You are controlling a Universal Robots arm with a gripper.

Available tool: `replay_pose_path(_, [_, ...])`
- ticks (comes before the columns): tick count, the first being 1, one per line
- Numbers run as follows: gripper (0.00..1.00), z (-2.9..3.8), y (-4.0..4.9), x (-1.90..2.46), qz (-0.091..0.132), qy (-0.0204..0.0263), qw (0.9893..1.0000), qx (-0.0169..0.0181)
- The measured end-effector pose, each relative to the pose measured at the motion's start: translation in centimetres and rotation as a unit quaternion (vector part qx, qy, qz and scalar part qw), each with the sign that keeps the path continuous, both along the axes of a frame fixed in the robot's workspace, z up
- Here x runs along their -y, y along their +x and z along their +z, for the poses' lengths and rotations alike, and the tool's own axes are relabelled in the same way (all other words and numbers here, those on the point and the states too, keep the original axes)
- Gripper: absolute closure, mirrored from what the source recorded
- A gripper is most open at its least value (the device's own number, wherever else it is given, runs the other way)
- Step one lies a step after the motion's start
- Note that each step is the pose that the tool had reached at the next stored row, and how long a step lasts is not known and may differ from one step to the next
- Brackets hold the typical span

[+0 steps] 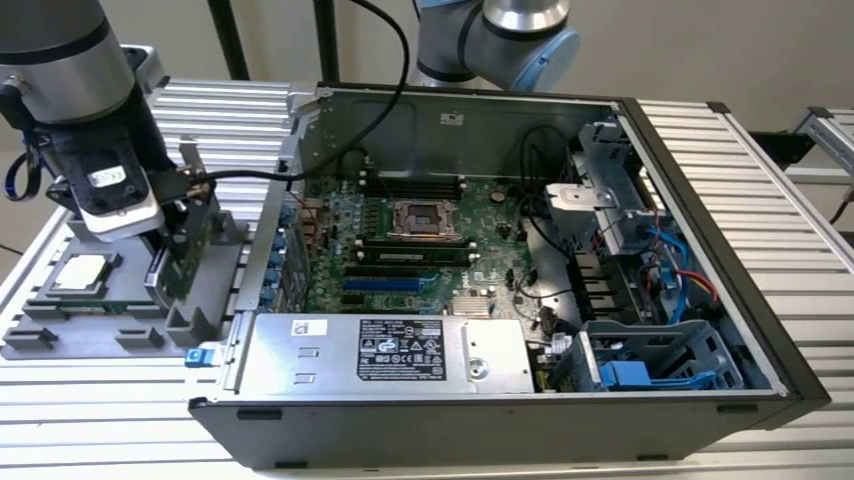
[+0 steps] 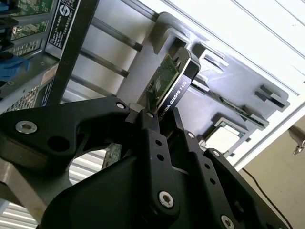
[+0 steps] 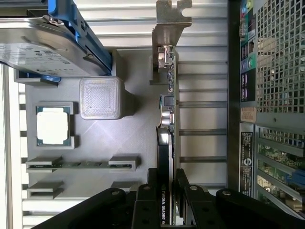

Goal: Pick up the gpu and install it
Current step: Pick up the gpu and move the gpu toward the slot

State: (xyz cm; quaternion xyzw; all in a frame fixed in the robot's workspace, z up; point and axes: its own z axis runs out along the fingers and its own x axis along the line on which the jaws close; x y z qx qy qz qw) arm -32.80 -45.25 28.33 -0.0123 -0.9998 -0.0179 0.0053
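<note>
The gpu (image 3: pixel 167 107) is a thin green card with a black shroud, standing on edge over the grey parts tray (image 3: pixel 133 138), its silver bracket (image 3: pixel 171 21) at the far end. In both wrist views my gripper (image 3: pixel 166 193) is shut on the gpu's middle, with one black finger (image 2: pixel 153 136) against each face of the gpu (image 2: pixel 172 83). In the exterior view the gripper (image 1: pixel 163 238) and the gpu (image 1: pixel 191 255) are at the tray (image 1: pixel 60 335), to the left of the open computer case (image 1: pixel 694 330).
A silver hard drive with blue clips (image 3: pixel 45 43), a square processor chip (image 3: pixel 53 125) and a memory stick (image 3: pixel 81 164) also sit in the tray. Inside the case, the motherboard (image 1: pixel 400 215) faces up, with a power supply (image 1: pixel 387 350) in front and drive cages (image 1: pixel 654 360) at the exterior view's right.
</note>
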Motion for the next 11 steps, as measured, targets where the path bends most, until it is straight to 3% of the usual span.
replay_pose_path(11, [1.00, 0.35, 0.00, 0.00, 0.001, 0.0001, 1.0000, 0.0001])
